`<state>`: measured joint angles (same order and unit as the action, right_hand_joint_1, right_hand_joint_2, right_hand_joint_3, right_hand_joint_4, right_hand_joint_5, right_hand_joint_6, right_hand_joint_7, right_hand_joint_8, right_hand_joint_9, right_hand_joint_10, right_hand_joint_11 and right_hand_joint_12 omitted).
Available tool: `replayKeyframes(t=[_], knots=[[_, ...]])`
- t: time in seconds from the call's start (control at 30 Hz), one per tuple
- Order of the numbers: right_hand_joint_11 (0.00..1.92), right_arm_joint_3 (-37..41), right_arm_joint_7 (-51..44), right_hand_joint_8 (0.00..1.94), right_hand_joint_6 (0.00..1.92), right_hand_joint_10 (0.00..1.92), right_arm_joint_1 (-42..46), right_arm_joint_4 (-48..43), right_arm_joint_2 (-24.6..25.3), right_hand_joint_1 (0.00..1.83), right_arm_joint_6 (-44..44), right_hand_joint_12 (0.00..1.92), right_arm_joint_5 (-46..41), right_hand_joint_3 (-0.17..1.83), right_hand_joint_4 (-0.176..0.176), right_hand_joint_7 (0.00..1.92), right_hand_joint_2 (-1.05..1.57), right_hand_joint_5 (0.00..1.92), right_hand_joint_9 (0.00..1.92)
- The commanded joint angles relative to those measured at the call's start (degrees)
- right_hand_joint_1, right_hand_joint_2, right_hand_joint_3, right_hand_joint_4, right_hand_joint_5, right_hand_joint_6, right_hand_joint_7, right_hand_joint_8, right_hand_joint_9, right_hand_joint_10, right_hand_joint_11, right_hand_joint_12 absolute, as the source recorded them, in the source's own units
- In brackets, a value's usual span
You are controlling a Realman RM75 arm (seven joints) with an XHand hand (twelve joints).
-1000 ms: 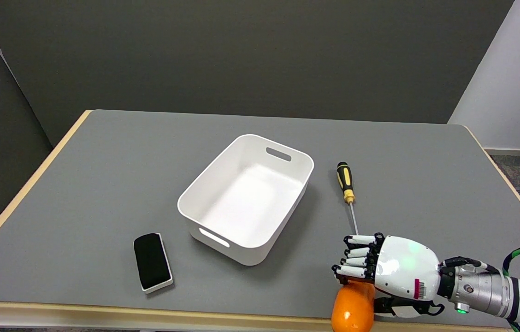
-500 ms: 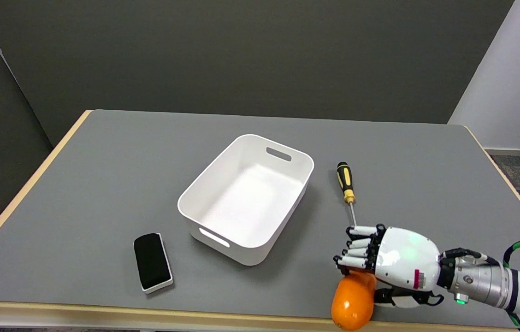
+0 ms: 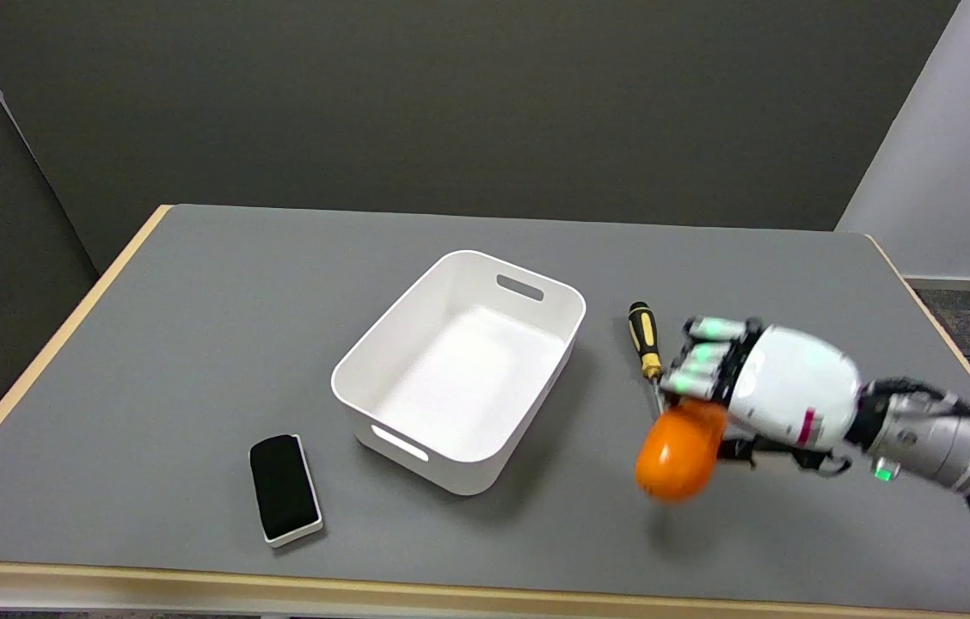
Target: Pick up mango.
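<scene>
Grey surface (image 3: 193, 344) lies below the right hand (image 3: 764, 387), which clutches the mango (image 3: 678, 451) aloft, right of the tub (image 3: 461, 371); held only by its top, it might slip onto the screwdriver (image 3: 643, 337).

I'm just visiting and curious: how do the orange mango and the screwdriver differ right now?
The mango is round and plain orange; the screwdriver is long and thin, with a black-and-yellow handle. The mango is held off the table by the right hand, its shadow on the gray table below it; the screwdriver lies flat on that table, untouched. The mango looks bulkier, the screwdriver slimmer. Both are to the right of the white bin.
</scene>
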<state>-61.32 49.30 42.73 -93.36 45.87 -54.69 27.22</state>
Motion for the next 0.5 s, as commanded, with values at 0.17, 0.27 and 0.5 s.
replayKeyframes(t=[0.17,0.27,0.5], knots=[[0.32,21.7,-0.1,1.40,1.47,1.30,-10.5,-4.7,3.0,1.17,2.2,1.75,-7.7,0.50,-0.033,0.87,0.99,0.68,0.73],[0.33,23.2,-0.3,1.41,1.48,1.27,-11.5,-6.2,3.1,1.17,1.5,1.73,-10.3,0.48,-0.034,0.86,1.02,0.67,0.74],[0.31,14.1,-0.5,1.43,1.48,1.26,-16.9,-8.9,2.0,1.16,-2.1,1.74,-12.1,0.46,-0.036,0.85,1.03,0.66,0.75]])
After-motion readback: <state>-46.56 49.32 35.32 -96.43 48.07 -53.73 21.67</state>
